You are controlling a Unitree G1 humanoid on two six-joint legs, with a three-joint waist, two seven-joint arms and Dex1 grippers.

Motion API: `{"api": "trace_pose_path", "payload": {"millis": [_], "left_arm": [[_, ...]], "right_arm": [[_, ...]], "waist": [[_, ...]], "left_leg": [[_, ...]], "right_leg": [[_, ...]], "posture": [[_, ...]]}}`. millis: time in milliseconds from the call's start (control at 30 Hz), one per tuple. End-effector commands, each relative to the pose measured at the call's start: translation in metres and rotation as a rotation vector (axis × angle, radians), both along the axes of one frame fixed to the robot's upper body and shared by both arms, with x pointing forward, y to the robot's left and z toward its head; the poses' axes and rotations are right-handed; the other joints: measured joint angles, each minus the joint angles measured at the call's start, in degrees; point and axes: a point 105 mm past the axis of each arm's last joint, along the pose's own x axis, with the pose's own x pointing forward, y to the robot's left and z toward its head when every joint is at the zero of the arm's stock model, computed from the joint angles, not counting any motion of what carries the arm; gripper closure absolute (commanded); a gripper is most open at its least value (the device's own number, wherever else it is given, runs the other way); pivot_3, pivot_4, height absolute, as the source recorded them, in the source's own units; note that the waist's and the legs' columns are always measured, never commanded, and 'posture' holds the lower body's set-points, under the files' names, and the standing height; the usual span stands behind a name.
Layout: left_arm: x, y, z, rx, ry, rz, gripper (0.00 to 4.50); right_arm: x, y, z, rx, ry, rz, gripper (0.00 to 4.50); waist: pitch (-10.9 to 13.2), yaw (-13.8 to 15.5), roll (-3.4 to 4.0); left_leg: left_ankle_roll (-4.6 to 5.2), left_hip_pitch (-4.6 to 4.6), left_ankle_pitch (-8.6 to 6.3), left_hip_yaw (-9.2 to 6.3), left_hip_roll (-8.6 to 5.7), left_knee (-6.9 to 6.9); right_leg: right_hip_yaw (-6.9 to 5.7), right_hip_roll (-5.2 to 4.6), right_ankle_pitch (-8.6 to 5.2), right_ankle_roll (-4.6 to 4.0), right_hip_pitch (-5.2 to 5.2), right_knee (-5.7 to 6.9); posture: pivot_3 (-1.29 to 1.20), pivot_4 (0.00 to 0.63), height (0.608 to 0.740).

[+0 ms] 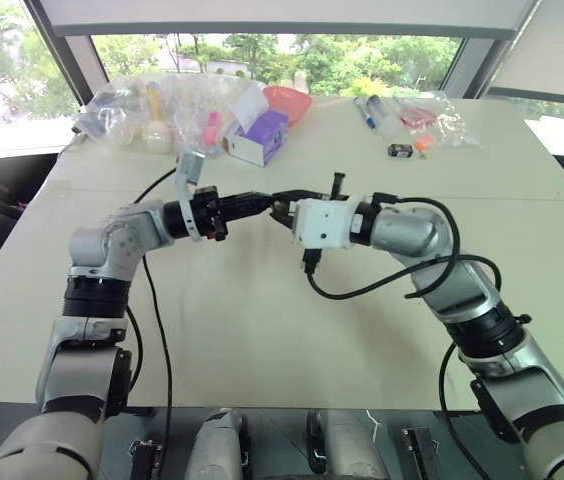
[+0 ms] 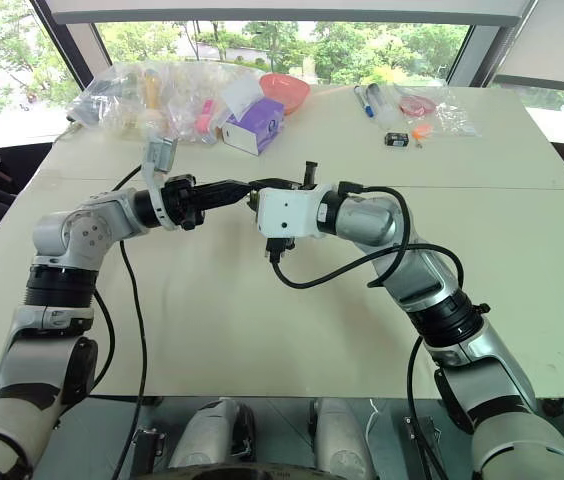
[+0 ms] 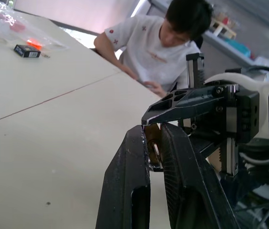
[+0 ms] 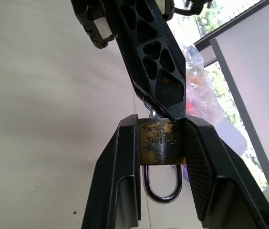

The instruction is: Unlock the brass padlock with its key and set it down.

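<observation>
Right gripper [image 4: 159,143] clamps the brass padlock [image 4: 159,142] above the table [image 1: 262,330]; left gripper [image 3: 154,152] pinches its key [image 3: 154,153].

The brass padlock [image 4: 159,143] is covered on both flanks by the right gripper [image 4: 160,143], and its key end is hidden behind the left gripper [image 4: 165,107]. Whether a key is seated cannot be told. From the head views, the padlock is too small to be made out between the two grippers. Beyond the padlock, the contents of the clear bags [image 1: 152,105] cannot be identified. A person [image 3: 158,45] behind the padlock is partly hidden.
</observation>
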Motion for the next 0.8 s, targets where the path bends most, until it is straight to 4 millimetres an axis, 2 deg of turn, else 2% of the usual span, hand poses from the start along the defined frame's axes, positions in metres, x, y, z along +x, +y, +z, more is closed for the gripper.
{"api": "trace_pose_path", "payload": {"millis": [33,100,133,167,300,633,733,800], "left_arm": [[-0.006,0.002,-0.002,0.051,-0.029,-0.025,4.45],[-0.006,0.004,0.0,0.031,-0.01,-0.026,4.45],[-0.007,0.004,0.001,0.024,0.0,-0.03,3.59],[-0.006,0.004,0.002,0.019,0.0,-0.023,3.28],[-0.003,0.005,0.003,0.016,-0.01,0.007,1.35],[-0.003,0.012,0.011,-0.025,-0.003,0.014,1.35],[-0.004,0.009,0.01,-0.021,-0.003,0.007,2.18],[-0.005,0.007,0.008,-0.01,-0.003,-0.002,3.18]], "right_arm": [[0.004,-0.006,0.016,0.04,-0.047,-0.031,3.81],[0.004,-0.006,0.016,0.042,-0.047,-0.031,3.81],[0.004,-0.005,0.016,0.043,-0.047,-0.031,3.81],[0.004,-0.005,0.016,0.043,-0.048,-0.031,3.81],[0.005,-0.005,0.016,0.045,-0.051,-0.034,3.81],[0.007,-0.007,0.014,0.041,-0.048,-0.044,3.81],[0.006,-0.006,0.014,0.042,-0.047,-0.041,3.81],[0.005,-0.005,0.014,0.043,-0.048,-0.037,3.81]], "waist": [[0.0,0.0,0.0],[0.0,0.0,0.0],[0.0,0.0,0.0],[0.0,0.0,0.0],[0.0,0.0,0.0],[0.0,0.0,0.0],[0.0,-0.1,0.0],[0.0,0.0,0.0]], "left_leg": [[0.0,0.0,0.0,0.01,0.0,0.0],[0.0,0.0,0.0,0.01,0.0,0.0],[0.0,0.0,0.0,0.01,0.0,0.0],[0.0,0.0,0.0,0.01,0.0,0.0],[0.0,0.0,0.0,0.0,0.0,0.0],[0.0,0.0,0.0,0.01,0.0,0.0],[0.0,0.0,0.0,0.0,0.0,0.0],[0.0,0.0,0.0,0.01,0.0,0.0]], "right_leg": [[0.0,0.0,0.0,0.0,0.0,0.0],[0.0,0.0,0.0,0.0,0.0,0.0],[0.0,0.0,0.0,0.0,0.0,0.0],[0.0,0.0,0.0,0.0,0.0,0.0],[0.0,0.0,0.0,0.0,0.0,0.0],[0.0,0.0,0.0,0.0,0.0,0.0],[0.0,0.0,0.0,0.0,0.0,0.0],[0.0,0.0,0.0,0.0,0.0,0.0]], "posture": [[0.0,0.15,0.734],[0.0,0.15,0.734],[0.0,0.15,0.734],[0.0,0.15,0.734],[0.0,0.15,0.734],[0.0,0.15,0.734],[0.0,0.15,0.734],[0.0,0.15,0.734]]}}
